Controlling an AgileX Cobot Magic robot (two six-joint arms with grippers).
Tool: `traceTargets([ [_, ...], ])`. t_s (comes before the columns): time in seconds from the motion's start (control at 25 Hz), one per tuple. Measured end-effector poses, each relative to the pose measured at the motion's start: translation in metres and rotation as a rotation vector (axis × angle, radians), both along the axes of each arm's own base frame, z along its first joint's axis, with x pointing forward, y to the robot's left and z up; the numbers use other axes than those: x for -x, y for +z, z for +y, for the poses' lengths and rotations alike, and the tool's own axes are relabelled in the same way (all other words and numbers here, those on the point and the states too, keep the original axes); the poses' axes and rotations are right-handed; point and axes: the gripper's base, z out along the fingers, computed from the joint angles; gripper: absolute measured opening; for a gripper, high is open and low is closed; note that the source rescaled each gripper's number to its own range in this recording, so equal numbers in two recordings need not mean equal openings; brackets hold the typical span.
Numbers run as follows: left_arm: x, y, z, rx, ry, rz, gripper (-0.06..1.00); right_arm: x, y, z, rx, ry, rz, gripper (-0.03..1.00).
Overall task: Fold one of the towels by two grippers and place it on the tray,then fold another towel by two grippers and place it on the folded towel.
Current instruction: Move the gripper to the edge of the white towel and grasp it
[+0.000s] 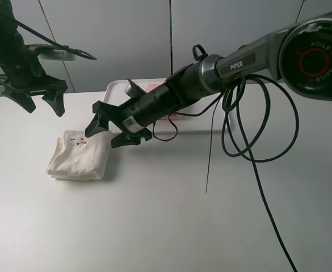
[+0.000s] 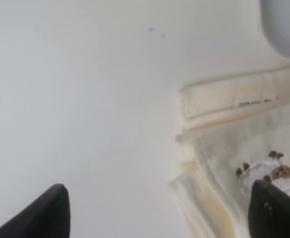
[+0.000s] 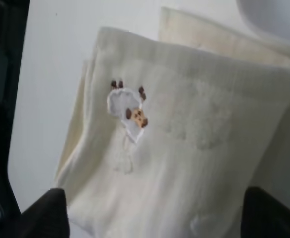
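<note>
We judge the step in hand is the pickup of the folded cream towel (image 1: 79, 156) for the tray (image 1: 116, 88) – pink fabric on the tray suggests the 1st towel is already there, tho we can't confirm. The towel lies on the bench (image 1: 166, 226), partly under the right hand (image 1: 105, 132) and below and to the inner side of the left hand (image 1: 36, 97).

Right hand: fingers spread wide, holding nothing, one tip above the towel's far right corner and the other past its right edge, w/ the embroidered patch (image 3: 127, 110) to the left of both. Left hand: also wide open and empty, hanging well above the bench, only partly over the towel.

To do it well, we'd bring the left hand down over its own edge of the towel, so both hands pinch all layers at once – not just the top ply, or the fold opens on the lift. Close on opposite edges, lift level, then carry to the tray behind the right arm.

Hard to make out:
- most of the tray is blocked by the right arm
- pink item barely visible, so can't id it
- layer count of the fold unclear
- wrist views are blurred and cut off the fingertips
</note>
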Motion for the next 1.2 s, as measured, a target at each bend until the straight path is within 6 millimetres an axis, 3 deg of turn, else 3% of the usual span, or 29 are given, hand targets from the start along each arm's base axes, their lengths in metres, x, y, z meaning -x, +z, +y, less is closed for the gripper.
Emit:
traceTargets([
  [0.48, 0.000, 0.000, -0.001, 0.005, -0.006, -0.003, 0.93, 0.000, -0.014, -0.001, 0.078, -0.037, 0.017, 0.76],
  [1.2, -0.001, 0.000, -0.001, 0.011, -0.009, -0.012, 0.93, 0.021, -0.021, 0.026, 0.136, -0.034, -0.082, 0.71],
])
